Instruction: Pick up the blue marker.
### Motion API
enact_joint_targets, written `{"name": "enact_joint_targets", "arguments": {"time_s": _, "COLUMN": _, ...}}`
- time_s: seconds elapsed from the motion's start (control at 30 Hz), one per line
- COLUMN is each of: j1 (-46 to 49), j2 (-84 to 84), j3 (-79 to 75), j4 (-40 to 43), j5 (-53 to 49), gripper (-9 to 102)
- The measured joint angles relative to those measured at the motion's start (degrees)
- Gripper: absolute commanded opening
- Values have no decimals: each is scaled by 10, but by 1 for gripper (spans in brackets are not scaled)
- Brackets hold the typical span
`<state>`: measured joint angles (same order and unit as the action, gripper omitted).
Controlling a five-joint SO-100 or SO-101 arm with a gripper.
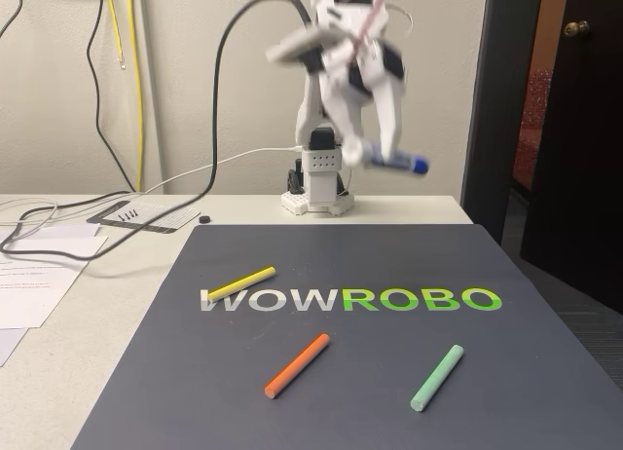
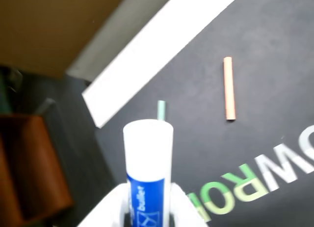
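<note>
Nearest the wrist camera, the blue marker point(image 2: 147, 163) was seen clamped between the gripper point(image 2: 147, 207) fingers, its white end pointing toward the camera. From the fixed view, the marker point(image 1: 394, 159) was held well above the dark mat point(image 1: 545, 353), though blurred, with yellow point(image 1: 241, 282), orange point(image 1: 297, 364) and green point(image 1: 436, 377) sticks left lying below.

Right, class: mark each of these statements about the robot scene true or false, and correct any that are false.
1. The gripper holds the blue marker in the air. True.
2. The orange stick lies on the dark mat. True.
3. The green stick is clamped in the gripper. False: it lies on the mat, to the right in the fixed view.
4. The yellow stick lies off the mat on the white table. False: it lies on the mat, at the printed lettering's W.
</note>
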<state>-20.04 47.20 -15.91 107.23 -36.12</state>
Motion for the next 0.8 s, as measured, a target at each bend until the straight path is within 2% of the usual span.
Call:
{"name": "enact_joint_targets", "arguments": {"time_s": 0.23, "j1": 26, "j2": 140, "j3": 67, "j4": 0, "j5": 145, "gripper": 0}}
{"name": "enact_joint_targets", "arguments": {"time_s": 0.53, "j1": 64, "j2": 368, "j3": 312, "j4": 0, "j5": 354, "gripper": 0}}
{"name": "enact_joint_targets", "arguments": {"time_s": 0.8, "j1": 74, "j2": 528, "j3": 499, "j4": 0, "j5": 407, "gripper": 0}}
